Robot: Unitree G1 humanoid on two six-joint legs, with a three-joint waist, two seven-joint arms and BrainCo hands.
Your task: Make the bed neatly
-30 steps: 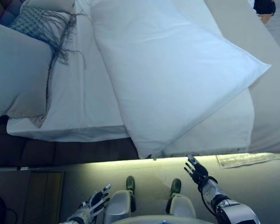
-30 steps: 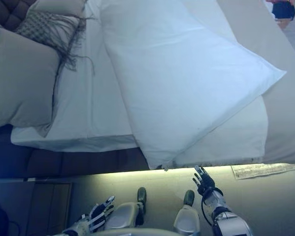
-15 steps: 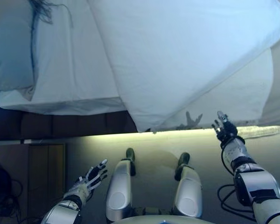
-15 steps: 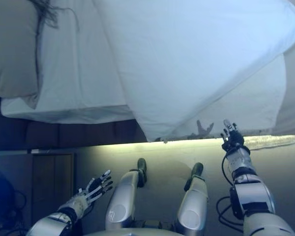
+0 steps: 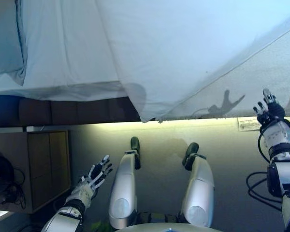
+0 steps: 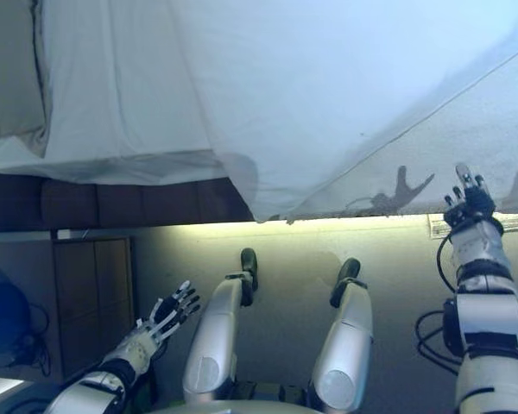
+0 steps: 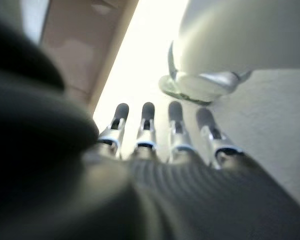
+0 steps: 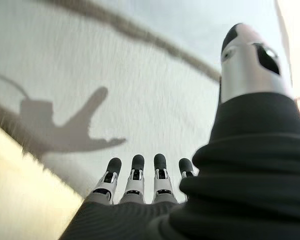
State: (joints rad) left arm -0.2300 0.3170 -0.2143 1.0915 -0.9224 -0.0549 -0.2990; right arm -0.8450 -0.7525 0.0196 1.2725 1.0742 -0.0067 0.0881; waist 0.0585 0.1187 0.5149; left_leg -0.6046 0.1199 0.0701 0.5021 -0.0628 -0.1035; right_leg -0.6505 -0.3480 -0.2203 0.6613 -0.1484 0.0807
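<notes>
A large white pillow (image 5: pixel 183 48) lies askew on the bed, one corner hanging over the near edge of the mattress (image 5: pixel 241 92). White sheets (image 5: pixel 63 53) cover the bed's left part. My right hand (image 5: pixel 268 110) is raised at the right, close to the mattress side, fingers straight and holding nothing; its wrist view shows the fingers (image 8: pixel 135 175) spread before the mattress fabric. My left hand (image 5: pixel 94 176) hangs low at the lower left above the floor, open and empty, its fingers (image 7: pixel 147 120) straight.
A grey pillow (image 5: pixel 2 38) sits at the far left on the bed. A dark padded bed base (image 5: pixel 63 111) runs under the sheets. A wooden bedside cabinet (image 5: pixel 34 166) stands at the left. A paper label (image 5: pixel 246 123) shows on the floor by the bed's near edge.
The camera has tilted down, so the bed fills the top of the view. My right hand has moved right toward the mattress side. The left hand stays low and open.
</notes>
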